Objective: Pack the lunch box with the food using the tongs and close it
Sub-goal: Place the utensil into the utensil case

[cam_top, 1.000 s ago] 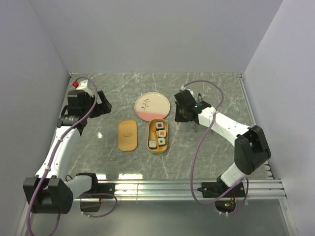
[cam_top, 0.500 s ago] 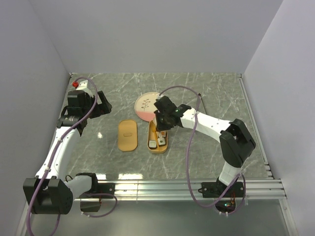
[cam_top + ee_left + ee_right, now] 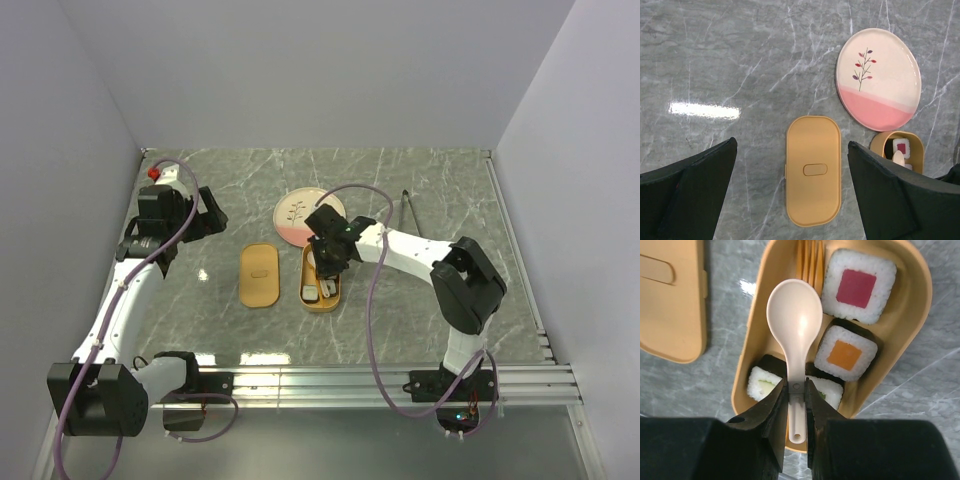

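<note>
The lunch box stands open at mid-table with several sushi pieces of food inside, along with an orange utensil. Its flat lid lies just to its left. My right gripper hangs over the box, shut on the handle of a beige spoon whose bowl points over the food. The tongs lie on the table at the back right, untouched. My left gripper is open, high above the lid, holding nothing.
A round pink-and-cream plate sits just behind the box. A small red object is at the back left corner. Grey walls close in the marble table on three sides.
My right gripper has swung left from beside the box to directly above it, spoon in its grip. The left arm has not moved.
</note>
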`<state>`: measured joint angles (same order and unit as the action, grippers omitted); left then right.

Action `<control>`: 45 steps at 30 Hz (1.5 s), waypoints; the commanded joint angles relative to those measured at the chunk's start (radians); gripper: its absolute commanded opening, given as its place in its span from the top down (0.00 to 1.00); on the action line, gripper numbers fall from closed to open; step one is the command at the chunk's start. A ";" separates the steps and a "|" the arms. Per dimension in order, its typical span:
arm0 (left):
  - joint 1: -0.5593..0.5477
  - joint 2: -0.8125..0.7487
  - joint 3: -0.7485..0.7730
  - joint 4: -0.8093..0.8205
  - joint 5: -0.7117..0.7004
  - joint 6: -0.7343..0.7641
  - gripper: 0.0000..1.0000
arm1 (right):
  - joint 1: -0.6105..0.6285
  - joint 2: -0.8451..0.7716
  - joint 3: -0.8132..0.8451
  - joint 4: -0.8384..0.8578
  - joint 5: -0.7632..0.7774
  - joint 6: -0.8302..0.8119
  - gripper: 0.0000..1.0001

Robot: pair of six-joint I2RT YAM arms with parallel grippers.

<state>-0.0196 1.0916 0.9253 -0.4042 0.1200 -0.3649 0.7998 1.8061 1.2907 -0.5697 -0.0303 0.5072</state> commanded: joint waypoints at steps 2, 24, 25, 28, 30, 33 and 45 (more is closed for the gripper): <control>-0.003 -0.027 -0.002 0.033 0.010 -0.014 0.01 | 0.009 0.004 0.036 -0.035 0.024 0.004 0.98; -0.003 -0.027 -0.008 0.039 0.017 -0.014 0.00 | 0.007 0.030 0.035 -0.076 0.113 0.039 0.96; -0.003 -0.027 -0.009 0.039 0.015 -0.014 0.00 | 0.009 0.030 0.035 -0.076 0.113 0.040 0.91; -0.003 -0.030 -0.011 0.038 0.013 -0.014 0.00 | 0.007 0.027 0.033 -0.076 0.112 0.040 0.80; -0.003 -0.032 -0.011 0.038 0.012 -0.012 0.01 | 0.007 0.024 0.032 -0.073 0.110 0.040 0.75; -0.003 -0.032 -0.011 0.036 0.010 -0.012 0.01 | 0.007 0.016 0.027 -0.068 0.112 0.040 0.68; -0.003 -0.042 -0.019 0.039 0.009 -0.012 0.01 | 0.007 -0.039 0.016 -0.045 0.127 0.042 0.60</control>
<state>-0.0196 1.0748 0.9180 -0.4004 0.1200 -0.3790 0.8028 1.8317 1.2903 -0.6292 0.0689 0.5388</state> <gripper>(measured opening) 0.995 0.396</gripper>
